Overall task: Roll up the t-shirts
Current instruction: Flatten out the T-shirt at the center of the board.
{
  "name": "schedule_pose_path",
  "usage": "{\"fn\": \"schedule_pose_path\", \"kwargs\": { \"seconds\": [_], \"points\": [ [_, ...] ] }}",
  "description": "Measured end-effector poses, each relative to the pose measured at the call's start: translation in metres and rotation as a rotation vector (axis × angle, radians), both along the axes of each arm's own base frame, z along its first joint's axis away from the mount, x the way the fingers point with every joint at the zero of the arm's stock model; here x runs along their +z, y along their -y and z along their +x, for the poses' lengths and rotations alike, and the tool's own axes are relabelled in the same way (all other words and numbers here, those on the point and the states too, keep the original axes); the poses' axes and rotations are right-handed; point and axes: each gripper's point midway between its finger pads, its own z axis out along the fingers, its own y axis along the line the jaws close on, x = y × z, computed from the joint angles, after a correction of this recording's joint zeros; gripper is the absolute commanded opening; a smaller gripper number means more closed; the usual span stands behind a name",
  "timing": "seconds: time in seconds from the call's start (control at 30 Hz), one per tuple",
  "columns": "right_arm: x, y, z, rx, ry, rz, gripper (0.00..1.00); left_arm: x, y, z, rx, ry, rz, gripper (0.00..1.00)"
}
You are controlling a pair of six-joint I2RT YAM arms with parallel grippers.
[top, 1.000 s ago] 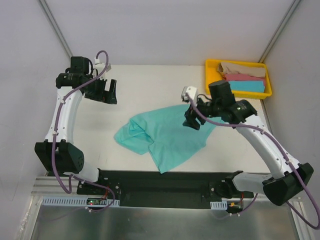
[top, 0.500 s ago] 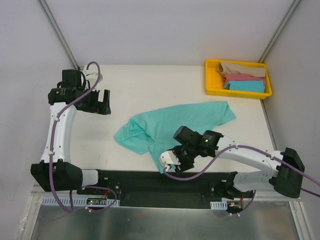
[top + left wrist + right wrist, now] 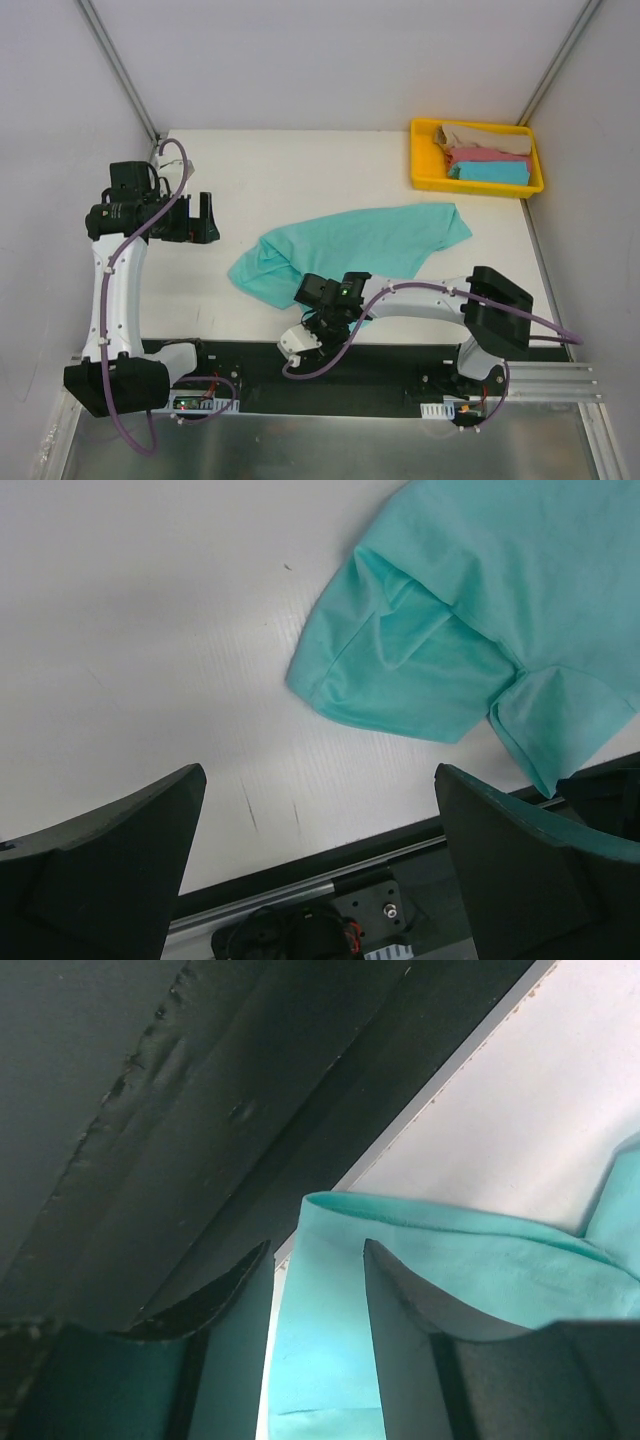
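On the left, the left jaws hang wide open above the bare worktop and hold nothing. Their two dark fingers stand far apart. I think they wait there so they are out of the way and ready to help when the rolling starts. The teal t-shirt lies spread out but crumpled on the worktop. It is ahead of these jaws and off to one side, well apart from them, with its bunched-up end nearest to them. The right jaws are down low at the shirt's near edge, just beside the black rail at the front of the worktop. The hem of the shirt sits between them. They are close together, but I cannot tell if they pinch the cloth or only stand around it. I think they are there because a roll has to start from an edge, and this edge looks messy. The shirt is not rolled at all yet. Far beyond the right jaws, in the back corner, the yellow tray holds the tan t-shirt, the pink t-shirt and the sky-blue t-shirt, which seem to be waiting for their turn.
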Motion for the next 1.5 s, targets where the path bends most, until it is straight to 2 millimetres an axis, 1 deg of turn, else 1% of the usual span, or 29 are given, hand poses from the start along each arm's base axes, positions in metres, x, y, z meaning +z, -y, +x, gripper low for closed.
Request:
{"fn": "schedule_pose_path", "kwargs": {
  "seconds": [0.1, 0.3, 0.5, 0.67, 0.73, 0.8, 0.83, 0.93, 1.0, 1.03, 1.17, 1.23, 1.27, 1.33, 1.37, 1.43, 1.47, 1.5],
  "points": [
    [-0.006, -0.001, 0.000, 0.012, 0.006, -0.015, 0.43, 0.000, 0.001, -0.005, -0.001, 0.007, 0.000, 0.99],
    [-0.009, -0.001, -0.002, 0.029, 0.019, -0.020, 0.44, -0.011, 0.002, -0.011, -0.001, -0.026, -0.007, 0.99],
    [-0.018, 0.003, -0.001, 0.030, 0.031, -0.042, 0.45, -0.011, 0.002, -0.010, -0.002, -0.023, -0.009, 0.99],
    [-0.030, 0.002, 0.003, 0.028, 0.042, -0.064, 0.43, -0.011, 0.005, -0.010, -0.008, -0.028, -0.023, 0.99],
    [-0.032, 0.000, 0.005, 0.026, 0.053, -0.060, 0.41, -0.012, 0.005, -0.009, -0.009, -0.035, -0.027, 0.99],
    [-0.032, -0.002, 0.008, 0.023, 0.064, -0.053, 0.31, -0.014, 0.005, -0.008, -0.009, -0.041, -0.029, 0.99],
    [-0.032, -0.003, 0.009, 0.022, 0.071, -0.048, 0.22, -0.014, 0.006, -0.008, -0.009, -0.044, -0.031, 0.99],
    [-0.032, -0.007, 0.010, 0.012, 0.076, -0.036, 0.10, -0.015, 0.006, -0.008, -0.009, -0.050, -0.034, 0.99],
    [-0.032, -0.010, 0.011, 0.011, 0.094, -0.027, 0.06, -0.016, 0.006, -0.007, -0.009, -0.052, -0.034, 0.99],
    [-0.031, -0.011, 0.013, 0.004, 0.101, -0.024, 0.02, -0.016, 0.006, -0.007, -0.009, -0.053, -0.035, 0.99],
    [-0.025, -0.009, 0.022, -0.046, 0.138, -0.033, 0.01, -0.016, 0.007, -0.007, -0.014, -0.053, -0.041, 0.99],
    [-0.010, -0.006, 0.029, -0.099, 0.150, -0.032, 0.01, -0.015, 0.008, -0.007, -0.020, -0.052, -0.046, 0.99],
    [0.004, -0.006, 0.034, -0.142, 0.155, -0.023, 0.01, -0.015, 0.009, -0.006, -0.027, -0.052, -0.050, 0.99],
    [0.041, -0.013, 0.053, -0.247, 0.164, 0.031, 0.01, -0.017, 0.010, -0.005, -0.042, -0.053, -0.050, 0.98],
    [0.066, -0.018, 0.067, -0.326, 0.171, 0.078, 0.01, -0.018, 0.010, -0.004, -0.052, -0.054, -0.050, 0.97],
    [0.122, -0.023, 0.107, -0.533, 0.185, 0.202, 0.01, -0.020, 0.011, -0.004, -0.076, -0.054, -0.049, 0.96],
    [0.146, -0.018, 0.128, -0.644, 0.194, 0.253, 0.01, -0.021, 0.011, -0.003, -0.093, -0.049, -0.042, 0.96],
    [0.169, -0.007, 0.151, -0.758, 0.198, 0.298, 0.01, -0.024, 0.011, -0.004, -0.110, -0.047, -0.037, 0.95]
  ]
}}
